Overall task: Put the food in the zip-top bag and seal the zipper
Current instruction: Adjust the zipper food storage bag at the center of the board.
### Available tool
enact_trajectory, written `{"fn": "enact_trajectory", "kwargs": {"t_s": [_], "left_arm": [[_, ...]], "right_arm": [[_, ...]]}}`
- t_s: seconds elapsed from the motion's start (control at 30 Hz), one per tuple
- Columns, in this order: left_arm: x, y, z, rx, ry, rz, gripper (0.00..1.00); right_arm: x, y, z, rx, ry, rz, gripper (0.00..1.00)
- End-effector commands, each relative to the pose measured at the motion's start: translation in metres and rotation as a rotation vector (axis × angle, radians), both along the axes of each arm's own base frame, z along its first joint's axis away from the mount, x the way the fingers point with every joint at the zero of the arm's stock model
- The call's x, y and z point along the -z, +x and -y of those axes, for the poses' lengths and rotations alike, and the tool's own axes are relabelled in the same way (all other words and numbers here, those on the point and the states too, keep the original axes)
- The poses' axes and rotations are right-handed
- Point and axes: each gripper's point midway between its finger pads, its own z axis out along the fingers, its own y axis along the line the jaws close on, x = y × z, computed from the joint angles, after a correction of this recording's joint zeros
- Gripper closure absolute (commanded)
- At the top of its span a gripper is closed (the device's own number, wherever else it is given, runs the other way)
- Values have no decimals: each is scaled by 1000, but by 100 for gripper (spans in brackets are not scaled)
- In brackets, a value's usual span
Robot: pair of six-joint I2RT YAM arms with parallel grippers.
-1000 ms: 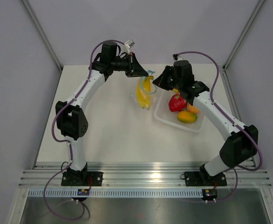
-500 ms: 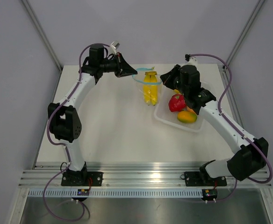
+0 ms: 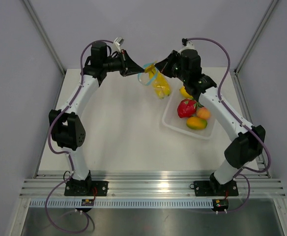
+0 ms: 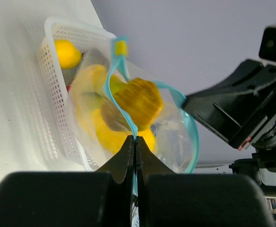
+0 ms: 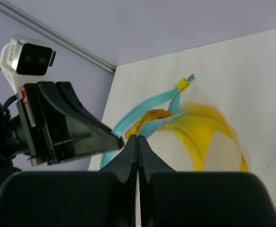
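The clear zip-top bag (image 3: 158, 83) hangs in the air between both grippers, with the yellow banana bunch (image 3: 160, 86) inside it. Its light-blue zipper (image 3: 147, 73) is spread open in a loop. My left gripper (image 3: 137, 72) is shut on one lip of the zipper (image 4: 128, 123). My right gripper (image 3: 157, 69) is shut on the other lip (image 5: 150, 126). The banana bunch shows through the plastic in the left wrist view (image 4: 128, 101) and the right wrist view (image 5: 209, 125). A lemon (image 3: 185, 92) and a peach (image 3: 203, 113) lie in the white tray (image 3: 183, 132).
The white perforated tray also holds a red fruit (image 3: 186, 107) and an orange-yellow mango (image 3: 196, 123). It shows behind the bag in the left wrist view (image 4: 50, 75), with the lemon (image 4: 67, 53). Grey walls and frame bars enclose the white table (image 3: 114, 132).
Both grippers lifted the bag with the bananas higher and toward the back. The right gripper rose with the bag mouth and the bag now hangs tilted.
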Motion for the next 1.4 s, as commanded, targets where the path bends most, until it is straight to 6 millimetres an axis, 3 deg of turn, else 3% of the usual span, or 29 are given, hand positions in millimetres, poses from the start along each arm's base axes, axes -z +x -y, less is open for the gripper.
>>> {"fn": "enact_trajectory", "kwargs": {"t_s": [0.0,0.13,0.23,0.33,0.37,0.47,0.6,0.7,0.83,0.87,0.93,1.03,1.07,1.13,1.17,1.27,1.37], "left_arm": [[-32,-7,8,29,-28,87,100],[-29,-9,7,26,2,92,100],[-33,-11,0,16,-1,118,100],[-26,-13,-6,12,-6,97,100],[-19,-13,-6,16,7,95,100],[7,-14,-7,20,45,52,100],[56,-15,-3,35,67,-51,100],[51,-16,0,40,56,-47,100],[11,-16,-2,37,61,33,100],[9,-17,-3,38,69,46,100],[13,-18,-5,18,95,32,100],[45,-21,-3,13,150,-18,100],[69,-24,-4,15,177,-53,100],[96,-23,-3,8,216,-82,100],[108,-23,-2,7,232,-101,100],[131,-22,-4,14,270,-147,100],[113,-19,-6,10,283,-105,100]], "right_arm": [[13,19,-21,-48,-43,-55,100],[-20,12,-19,-35,6,70,100],[-13,3,-8,-12,-18,91,100],[31,-8,-1,-17,-73,10,100],[57,-17,1,-25,-83,-37,100],[95,-35,2,-39,-64,-131,100],[120,-47,1,-21,-27,-204,100],[110,-47,0,-21,-6,-194,100],[71,-43,-3,-39,3,-128,100],[59,-43,-4,-41,7,-115,100],[56,-42,-5,-41,9,-116,100],[85,-40,-8,-25,-19,-181,100],[110,-37,-10,-22,-49,-221,100],[137,-33,-10,-6,-95,-263,100],[159,-30,-11,-6,-124,-306,100],[170,-25,-16,-9,-137,-333,100],[148,-22,-19,-10,-97,-295,100]]}}
